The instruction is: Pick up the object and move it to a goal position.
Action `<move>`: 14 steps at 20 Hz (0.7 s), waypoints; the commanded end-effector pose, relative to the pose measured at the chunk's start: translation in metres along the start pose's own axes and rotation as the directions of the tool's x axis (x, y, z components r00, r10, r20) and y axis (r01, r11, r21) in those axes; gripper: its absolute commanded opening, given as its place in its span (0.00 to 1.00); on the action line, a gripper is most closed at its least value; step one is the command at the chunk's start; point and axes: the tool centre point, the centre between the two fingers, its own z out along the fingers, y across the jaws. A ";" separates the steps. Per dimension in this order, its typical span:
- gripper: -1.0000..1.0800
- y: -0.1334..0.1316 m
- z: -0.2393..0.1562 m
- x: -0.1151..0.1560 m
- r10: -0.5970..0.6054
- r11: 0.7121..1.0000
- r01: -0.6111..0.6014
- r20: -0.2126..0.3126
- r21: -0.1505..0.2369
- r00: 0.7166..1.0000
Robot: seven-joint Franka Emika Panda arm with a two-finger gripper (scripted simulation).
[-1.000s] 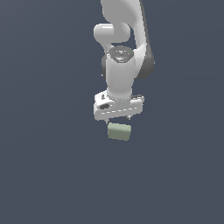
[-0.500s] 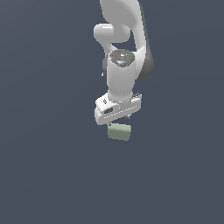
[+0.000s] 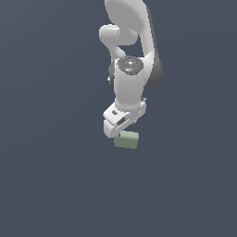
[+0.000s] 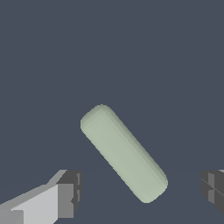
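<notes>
The white claw (image 3: 125, 134) at the end of the white robot arm (image 3: 132, 78) hangs just above the small pale sage-green block with rounded edges (image 3: 126, 140), its two dark-padded fingers (image 4: 69, 192) spread wide. In the wrist view one finger stands on each side of the block (image 4: 124, 153) with clear gaps to both, so nothing is pinched yet.

The block lies on the plain dark grey-blue surface, which serves as the bench (image 3: 55, 185). In the exterior view it sits directly under the claw, partly tucked beneath the claw's body. In the wrist view its long axis runs on a diagonal across the line between the two fingers, not square to them.

This placing reads as a set-up for a grasp: the claw is centred over the block and opened wider than the block is thick, so the fingers can pass down either side. Because the block lies askew to the fingers, closing as things stand would likely catch its rounded corners and swing it; some turning of the wrist before closing looks advisable.

The pick-up has not been made, and no goal marker shows in either view. No containers are visible anywhere.
</notes>
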 end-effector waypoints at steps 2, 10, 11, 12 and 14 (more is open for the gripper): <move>0.96 -0.001 0.003 0.000 -0.100 0.995 0.100 0.004 0.003 0.995; 0.96 -0.003 0.010 0.001 -0.320 0.947 0.320 0.010 0.012 0.947; 0.96 -0.003 0.011 0.001 -0.346 0.938 0.346 0.010 0.014 0.938; 0.96 -0.004 0.012 0.001 -0.373 0.928 0.372 0.011 0.015 0.928; 0.96 -0.004 0.013 0.002 -0.424 0.906 0.424 0.011 0.018 0.906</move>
